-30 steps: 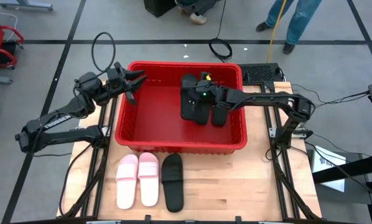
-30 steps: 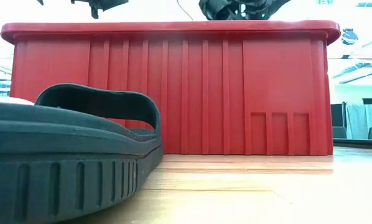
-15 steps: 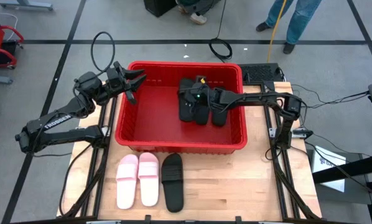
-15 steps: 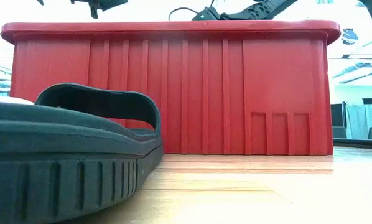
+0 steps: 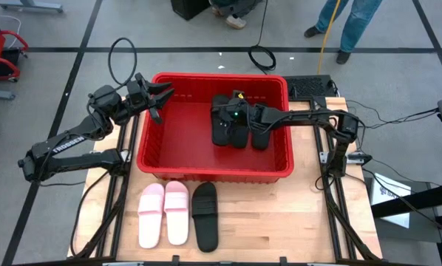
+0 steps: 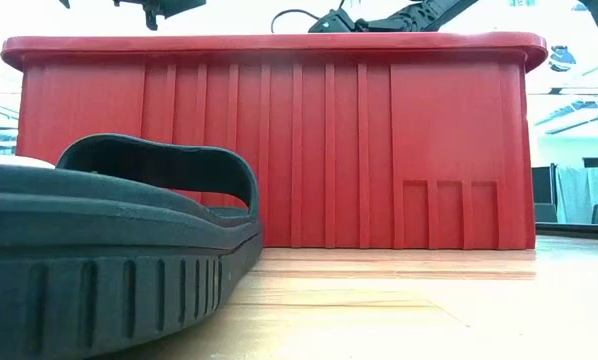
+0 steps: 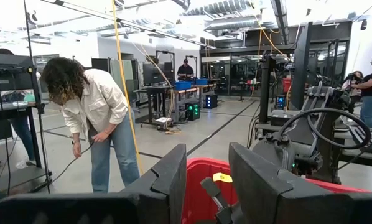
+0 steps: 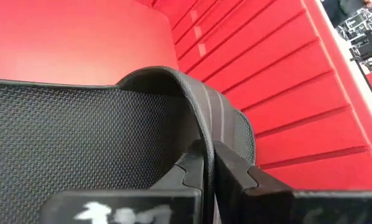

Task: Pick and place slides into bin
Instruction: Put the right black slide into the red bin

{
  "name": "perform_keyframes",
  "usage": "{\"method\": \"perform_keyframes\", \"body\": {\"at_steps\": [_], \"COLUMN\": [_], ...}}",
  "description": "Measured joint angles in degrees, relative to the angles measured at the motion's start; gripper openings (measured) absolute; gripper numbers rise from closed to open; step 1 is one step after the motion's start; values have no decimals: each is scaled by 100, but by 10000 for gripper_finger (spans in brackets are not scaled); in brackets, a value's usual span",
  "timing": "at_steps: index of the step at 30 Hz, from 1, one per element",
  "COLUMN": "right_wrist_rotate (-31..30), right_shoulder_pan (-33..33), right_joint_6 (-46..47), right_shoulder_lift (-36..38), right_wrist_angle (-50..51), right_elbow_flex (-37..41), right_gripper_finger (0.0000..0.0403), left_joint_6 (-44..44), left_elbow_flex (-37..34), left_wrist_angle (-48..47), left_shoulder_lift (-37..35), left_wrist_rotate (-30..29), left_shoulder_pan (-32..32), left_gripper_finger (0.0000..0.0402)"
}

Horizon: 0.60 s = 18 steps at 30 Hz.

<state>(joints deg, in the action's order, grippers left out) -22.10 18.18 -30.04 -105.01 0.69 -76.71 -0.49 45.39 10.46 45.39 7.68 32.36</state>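
Observation:
The red bin [image 5: 169,148] stands mid-table. Three black slides lie inside it by its far right part; my right gripper [image 5: 225,112] reaches down among them, shut on the strap of the leftmost one [image 5: 221,129]. Its textured footbed [image 8: 80,137] fills the right wrist view. My left gripper [image 5: 160,96] hangs open over the bin's far left corner and holds nothing. Two pink slides [image 5: 164,213] and one black slide [image 5: 205,216] lie soles down on the table in front of the bin. My right gripper pinches the black slide's strap at its edge [image 8: 206,149] between its two fingers. The fingers come slanting down from the table's right side. The strap arches up away from them over the footbed. Whether the sole rests on the bin's floor, I cannot tell.
The bin's left half [image 5: 177,133] is bare red floor. The black slide on the table [image 6: 109,260] looms close in the low view. People stand on the floor beyond the table's far edge [image 5: 347,22]. A person bends over in the room beyond [image 7: 93,118].
My right gripper has sunk into the bin with the black slide, its arm still showing above the bin's rim in the low view, and has drifted a little toward the table's left. It stays shut and has barely moved for the last half second.

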Motion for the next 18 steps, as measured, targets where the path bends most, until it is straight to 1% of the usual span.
{"method": "perform_keyframes", "body": {"at_steps": [4, 8, 14, 18], "right_wrist_rotate": [12, 273, 277, 251], "right_shoulder_pan": [94, 169, 172, 211], "right_joint_6": [23, 108, 12, -66], "right_shoulder_lift": [-2, -212, -661, -795], "right_wrist_angle": [0, -83, -278, -313], "right_elbow_flex": [0, -4, 4, 4], "right_gripper_finger": [8, 8, 8, 8], "left_joint_6": [-5, -5, -16, -29], "left_elbow_flex": [0, 0, 0, 0], "left_wrist_angle": [-15, -46, -46, -49], "left_shoulder_lift": [0, 0, 0, 0], "left_wrist_rotate": [0, -2, 7, 24], "left_shoulder_pan": [-2, -2, -2, -2], "left_gripper_finger": [127, 127, 127, 127]}}
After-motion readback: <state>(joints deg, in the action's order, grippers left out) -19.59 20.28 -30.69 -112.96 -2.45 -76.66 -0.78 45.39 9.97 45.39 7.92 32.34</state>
